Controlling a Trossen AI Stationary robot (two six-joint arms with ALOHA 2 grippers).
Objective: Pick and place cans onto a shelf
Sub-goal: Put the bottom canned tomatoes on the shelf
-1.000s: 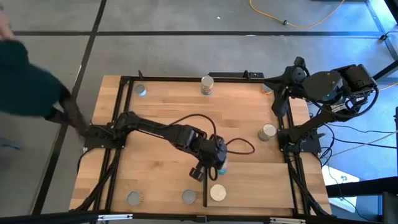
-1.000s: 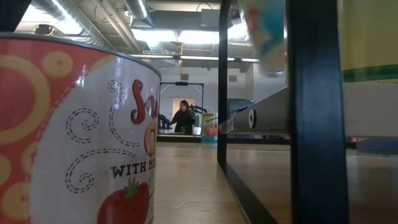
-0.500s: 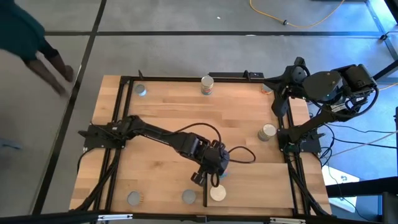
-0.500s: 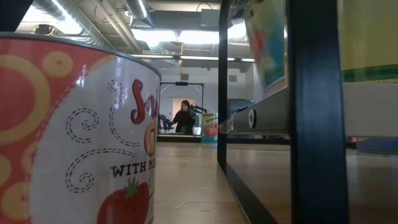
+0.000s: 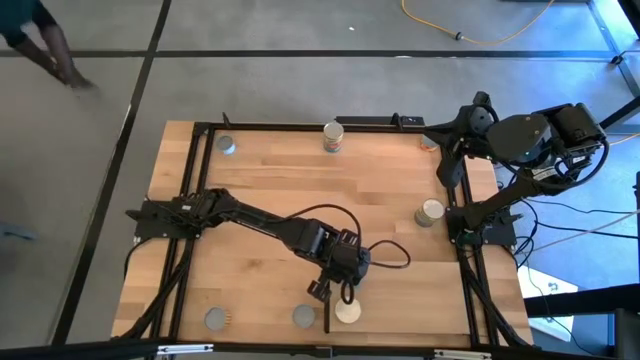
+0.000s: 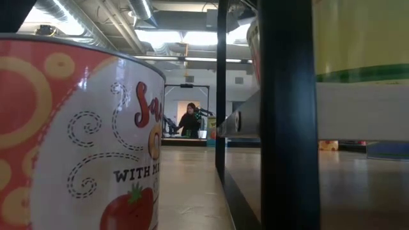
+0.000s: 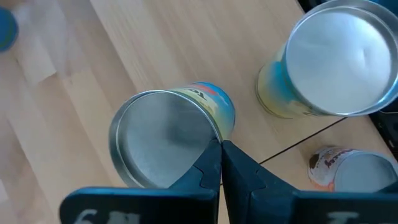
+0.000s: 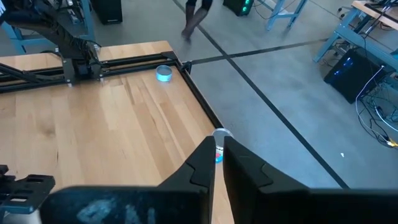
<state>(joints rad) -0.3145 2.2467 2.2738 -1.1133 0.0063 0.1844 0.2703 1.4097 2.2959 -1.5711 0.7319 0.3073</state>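
Note:
My left gripper (image 7: 221, 152) is over the shelf (image 5: 420, 290) at the table's near middle, shut on a can (image 7: 165, 143) with a grey metal top and a blue and orange label. In the low view this can's side (image 6: 254, 45) shows between the shelf's black uprights (image 6: 287, 128). I cannot tell whether its bottom rests on the board. A cream-topped can (image 5: 348, 311) stands on the shelf beside it. My right gripper (image 8: 217, 149) is raised at the far right (image 5: 440, 137), shut and holding nothing. My left gripper pinches the grey-topped can's upper rim (image 7: 208, 138) between its two fingertips, one on the inner side of the rim and one on the outer. The fingers come steeply from above, slanting down. The can stays upright below them.
Loose cans stand at the far left (image 5: 227, 146), the far middle (image 5: 333, 136), the right (image 5: 430, 212) and the near edge (image 5: 215, 319) (image 5: 303, 316). A large red-labelled can (image 6: 77, 140) fills the low view's left. A person (image 5: 40, 40) walks on the floor beyond the far left corner.
My left gripper has gone down and toward the table's near edge with the can, staying shut on it. In the low view the can has sunk toward the shelf board, and the shelf's black uprights have shifted sideways. The person has walked away along the floor.

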